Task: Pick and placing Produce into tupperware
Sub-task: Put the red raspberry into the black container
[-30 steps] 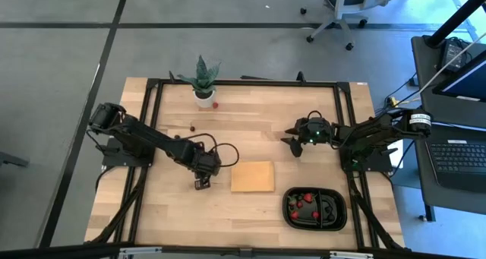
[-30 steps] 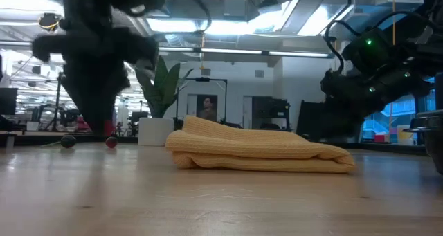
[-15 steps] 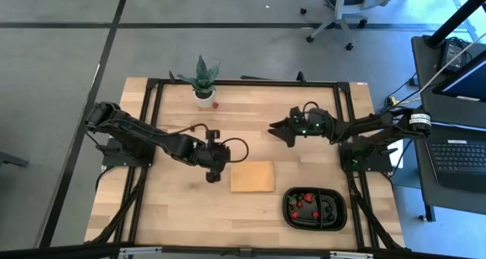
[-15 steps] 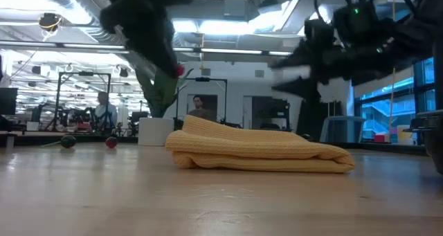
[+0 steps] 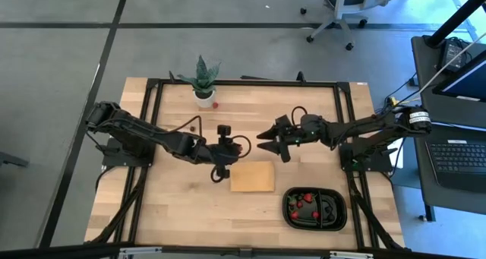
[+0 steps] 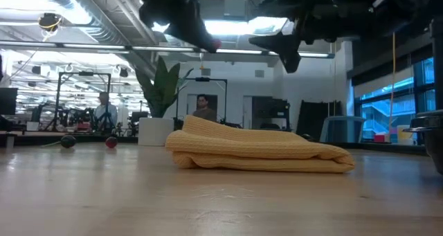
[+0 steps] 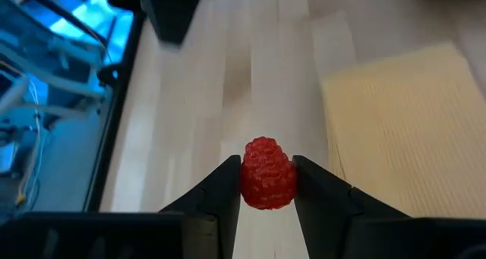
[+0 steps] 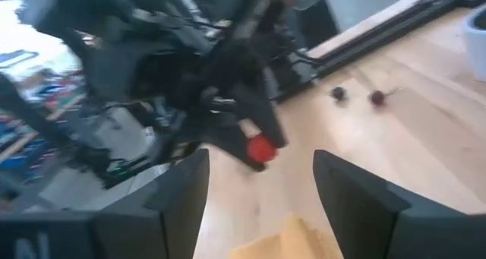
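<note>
Left wrist view: your left gripper is clamped on a bright red raspberry-like berry, lifted above the wooden table near its middle, beside the tan square pad. You're mid-carry; next, pass it to your right gripper over the middle of the table. Your right gripper hangs spread, empty, mid-table.

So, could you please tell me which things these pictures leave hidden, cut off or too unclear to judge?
- Tray: the high view shows it too small to count its berries; in the low view only a dark edge shows at the picture's right border.
- Red berry in the left pincer: its lower part is hidden between the fingers in the left wrist view.
- Left arm in the right wrist view: motion-blurred.
- Two loose berries: blurred; kind unclear.
</note>
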Tool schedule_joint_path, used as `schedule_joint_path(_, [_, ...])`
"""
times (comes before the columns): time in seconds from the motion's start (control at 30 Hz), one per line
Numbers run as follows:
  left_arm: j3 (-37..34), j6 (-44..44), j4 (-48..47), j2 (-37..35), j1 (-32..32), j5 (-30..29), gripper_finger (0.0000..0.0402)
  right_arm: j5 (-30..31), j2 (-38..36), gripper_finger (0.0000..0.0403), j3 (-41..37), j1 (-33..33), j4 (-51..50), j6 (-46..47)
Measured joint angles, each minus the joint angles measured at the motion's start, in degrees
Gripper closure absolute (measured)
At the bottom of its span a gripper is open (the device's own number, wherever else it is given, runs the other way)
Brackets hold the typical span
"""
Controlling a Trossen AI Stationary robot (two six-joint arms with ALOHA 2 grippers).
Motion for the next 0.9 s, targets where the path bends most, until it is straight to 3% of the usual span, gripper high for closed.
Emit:
schedule_joint_path(0.57, [0.0,12.7,14.9,0.3,0.0,0.6,0.0294,6.4,2.6,0.0166,2.6,4.4,0.4,0.2])
schedule_joint_path(0.9, [0.0,13.5,15.1,0.4,0.7,0.7,0.0295,6.1,8.1,0.0166,9.1,5.7,-0.7,-1.6])
